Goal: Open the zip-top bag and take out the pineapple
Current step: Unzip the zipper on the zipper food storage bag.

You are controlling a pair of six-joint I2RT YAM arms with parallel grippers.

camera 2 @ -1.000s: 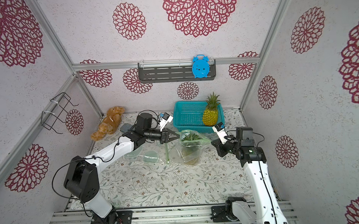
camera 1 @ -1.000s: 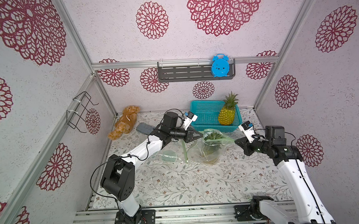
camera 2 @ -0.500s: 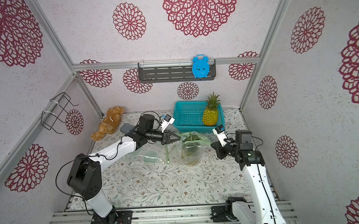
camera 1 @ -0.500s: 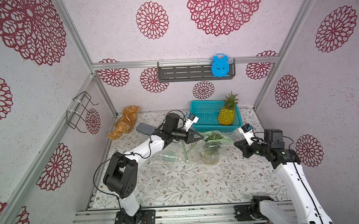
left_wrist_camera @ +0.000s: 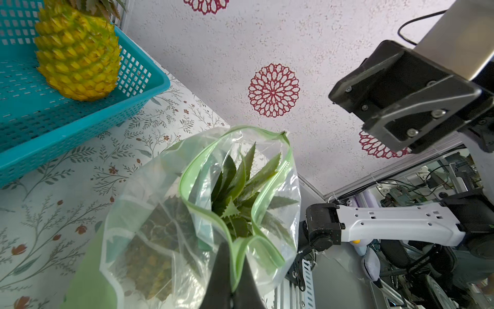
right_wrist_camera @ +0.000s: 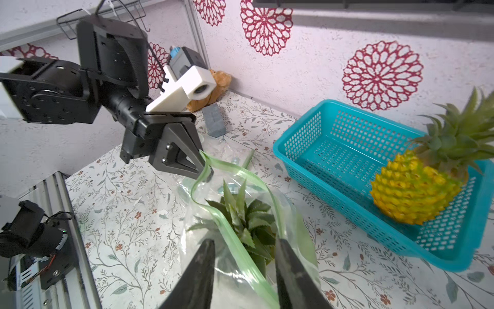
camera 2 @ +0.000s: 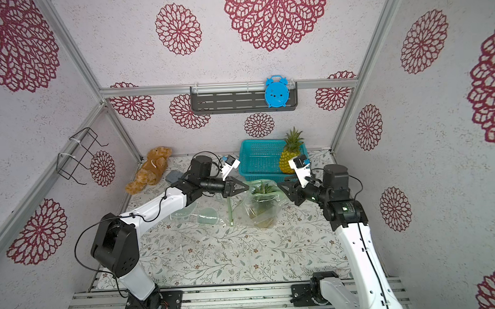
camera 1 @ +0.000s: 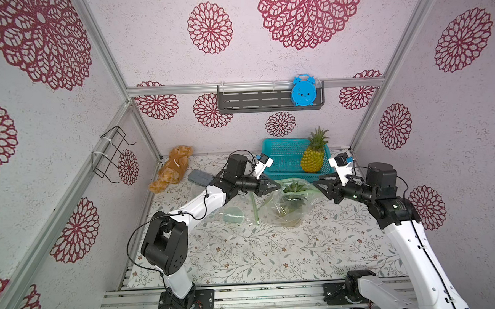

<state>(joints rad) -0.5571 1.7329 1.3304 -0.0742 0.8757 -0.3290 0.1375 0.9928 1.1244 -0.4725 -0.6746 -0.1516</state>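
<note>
A clear zip-top bag with a green zip rim stands on the table's middle, mouth open. Inside it is the pineapple; its green leaves show at the mouth. My left gripper is shut on the rim's left side. My right gripper is open at the bag's right side. Its fingers stand apart, and the green rim runs loose between them.
A teal basket at the back holds a second pineapple. A teddy bear and a grey block lie at the back left. Another clear bag lies flat under my left arm.
My right gripper has opened and let go of the bag's rim, and has shifted slightly toward the bag. The left gripper still holds its side of the rim.
</note>
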